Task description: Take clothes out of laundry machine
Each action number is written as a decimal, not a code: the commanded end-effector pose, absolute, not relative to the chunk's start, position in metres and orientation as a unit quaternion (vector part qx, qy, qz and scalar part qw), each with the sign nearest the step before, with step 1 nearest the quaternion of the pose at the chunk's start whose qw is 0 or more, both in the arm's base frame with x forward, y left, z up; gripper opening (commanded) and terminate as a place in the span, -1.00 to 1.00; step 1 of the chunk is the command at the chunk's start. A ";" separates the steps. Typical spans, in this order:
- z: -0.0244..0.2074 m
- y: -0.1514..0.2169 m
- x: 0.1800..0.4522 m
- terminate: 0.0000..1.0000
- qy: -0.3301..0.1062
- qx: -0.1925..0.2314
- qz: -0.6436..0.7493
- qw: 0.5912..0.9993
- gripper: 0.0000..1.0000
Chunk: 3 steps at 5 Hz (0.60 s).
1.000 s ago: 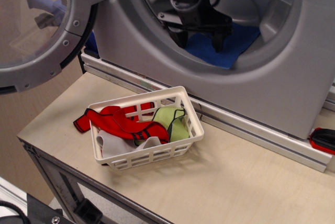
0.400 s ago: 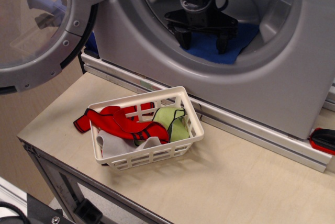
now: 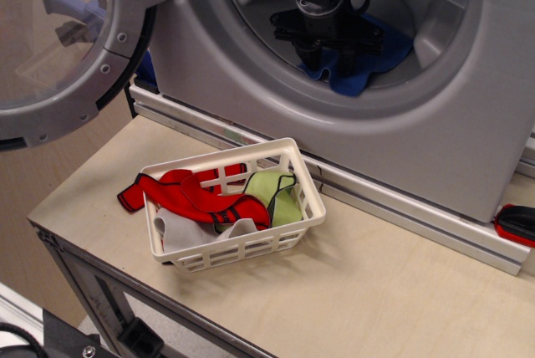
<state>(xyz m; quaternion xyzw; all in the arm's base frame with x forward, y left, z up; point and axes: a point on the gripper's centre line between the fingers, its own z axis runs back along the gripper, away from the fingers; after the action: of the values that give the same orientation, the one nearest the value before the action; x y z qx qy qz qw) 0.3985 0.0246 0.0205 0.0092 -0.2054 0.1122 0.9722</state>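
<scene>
Since a second ago the black gripper point(image 3: 328, 55) has drawn its two fingers together, and the blue cloth point(image 3: 364, 63), which lay spread flat across the drum floor, is now bunched into soft folds between them; the fingers are pinched on a gathered ridge of the fabric. That cloth sits inside the laundry machine point(image 3: 251, 65), a smooth silver-grey washer with a wide round opening and a moulded paddle on the drum's right wall. Its round door point(image 3: 58, 48) hangs open at left, clear glass ringed in grey with small bolts. On the pale wooden table point(image 3: 393, 291) stands a white slotted plastic basket point(image 3: 238, 249) holding a red garment point(image 3: 180, 195) trimmed in black, draped over its left rim, and a lime-green cloth point(image 3: 272, 191).
</scene>
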 end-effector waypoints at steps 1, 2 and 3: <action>0.020 0.037 0.362 -1.00 -0.159 0.005 0.107 0.981 -1.00; 0.035 0.043 0.328 -1.00 -0.122 0.009 0.108 0.987 -1.00; 0.048 0.050 0.298 -1.00 -0.101 0.001 0.095 0.990 -1.00</action>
<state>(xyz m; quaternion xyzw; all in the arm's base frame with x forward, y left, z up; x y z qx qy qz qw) 0.2916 0.0487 0.0297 -0.0006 -0.0746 0.0989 0.9923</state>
